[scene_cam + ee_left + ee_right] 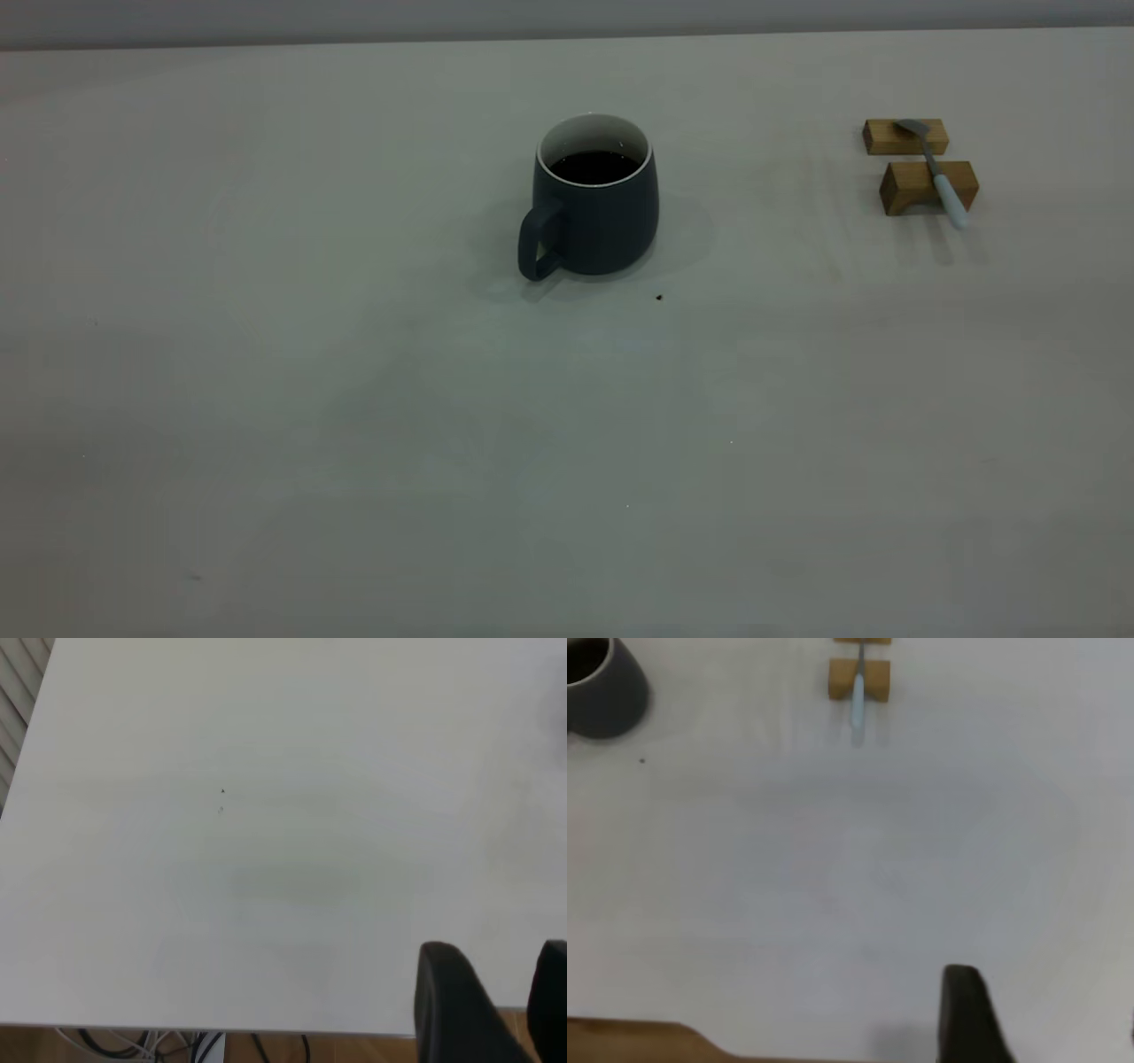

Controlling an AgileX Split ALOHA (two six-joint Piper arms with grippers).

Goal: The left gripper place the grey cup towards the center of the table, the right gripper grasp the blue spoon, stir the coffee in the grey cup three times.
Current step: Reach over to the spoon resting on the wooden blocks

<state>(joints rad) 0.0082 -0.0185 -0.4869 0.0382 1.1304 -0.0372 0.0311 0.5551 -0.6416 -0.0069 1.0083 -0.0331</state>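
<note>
Off-white worktop (354, 443), mostly bare. Cup (595, 208) stands upright near the middle, coffee (594, 166) in it, handle toward the camera's left. Spoon (935, 174) lies well to the right, bridged across two wooden blocks (928, 186), handle overhanging the nearer one.

Cup looks already centred, so the placing step reads as done or unneeded; spoon pickup not yet started. Next move: right claw needs to travel to the blocks and pinch the overhanging handle.

Left claw (496, 997): two fingers apart, holding nothing, at the worktop edge. Right claw (1036, 1019): one finger in view, touching nothing; well open; whether still moving cannot be told.
</note>
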